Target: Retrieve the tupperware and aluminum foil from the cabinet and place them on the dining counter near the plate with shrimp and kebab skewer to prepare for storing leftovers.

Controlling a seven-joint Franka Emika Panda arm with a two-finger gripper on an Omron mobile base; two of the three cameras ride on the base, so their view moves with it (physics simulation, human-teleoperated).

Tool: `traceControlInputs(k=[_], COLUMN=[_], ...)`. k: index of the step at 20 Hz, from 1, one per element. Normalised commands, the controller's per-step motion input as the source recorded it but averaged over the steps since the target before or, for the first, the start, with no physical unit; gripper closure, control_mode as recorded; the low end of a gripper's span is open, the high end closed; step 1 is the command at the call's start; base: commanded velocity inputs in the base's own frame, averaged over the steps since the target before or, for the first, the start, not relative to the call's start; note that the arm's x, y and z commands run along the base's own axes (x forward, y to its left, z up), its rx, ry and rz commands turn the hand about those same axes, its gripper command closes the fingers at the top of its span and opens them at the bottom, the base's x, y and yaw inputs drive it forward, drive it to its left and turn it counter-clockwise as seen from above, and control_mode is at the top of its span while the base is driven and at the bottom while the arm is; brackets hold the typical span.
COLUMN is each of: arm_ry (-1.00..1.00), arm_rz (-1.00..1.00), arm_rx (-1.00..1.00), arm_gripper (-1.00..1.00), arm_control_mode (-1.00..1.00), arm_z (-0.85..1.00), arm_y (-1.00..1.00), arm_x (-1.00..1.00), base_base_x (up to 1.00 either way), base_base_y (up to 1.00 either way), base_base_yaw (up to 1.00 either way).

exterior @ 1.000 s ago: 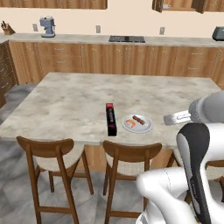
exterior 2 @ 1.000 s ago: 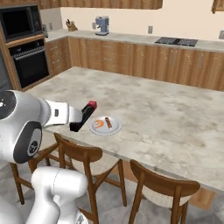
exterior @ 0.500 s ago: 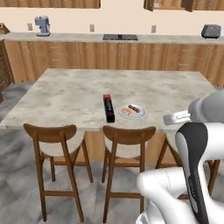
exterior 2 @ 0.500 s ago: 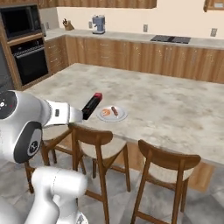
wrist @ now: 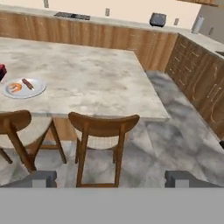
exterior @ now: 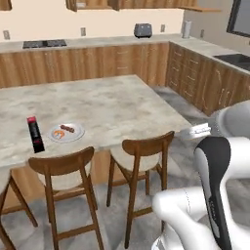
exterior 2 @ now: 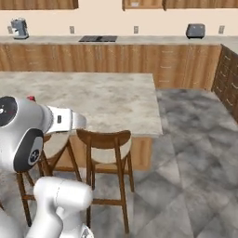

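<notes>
Aluminum foil (exterior: 34,134) box — red lettering, unreadable.

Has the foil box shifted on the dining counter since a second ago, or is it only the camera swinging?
No. The aluminum foil lies just left of the plate on the dining counter, as before; the whole view shifted, so the base moved.

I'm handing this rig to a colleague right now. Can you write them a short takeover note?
Gripper: open, holding nothing, facing the dining counter and chairs.
Aluminum foil: already lying on the dining counter, just beside the plate with shrimp and skewer.
Tupperware: not on the counter in these views.
Done: foil delivered.
Left: fetch the tupperware from the cabinet and set it near the plate.
</notes>
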Motion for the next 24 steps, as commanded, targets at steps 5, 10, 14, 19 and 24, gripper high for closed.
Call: traceControlInputs(k=[5,10,14,19,24], arm_ry=[0.0,0.0,0.0,0.0,0.0], arm_rz=[0.0,0.0,0.0,0.0,0.0], arm_rx=[0.0,0.0,0.0,0.0,0.0], arm_gripper=[-1.0,-1.0,-1.0,-1.0,-1.0], arm_control_mode=[1.0,1.0,1.0,1.0,1.0], arm_z=[0.0,0.0,0.0,0.0,0.0], arm_y=[0.0,0.0,0.0,0.0,0.0], arm_x=[0.0,0.0,0.0,0.0,0.0], base_base_x=[0.1,0.81,1.0,1.0,1.0], base_base_y=[-0.64,-0.58,-0.66,-0.72,-0.31], base_base_yaw=[-0.75,-0.51,-0.23,0.13,0.48])
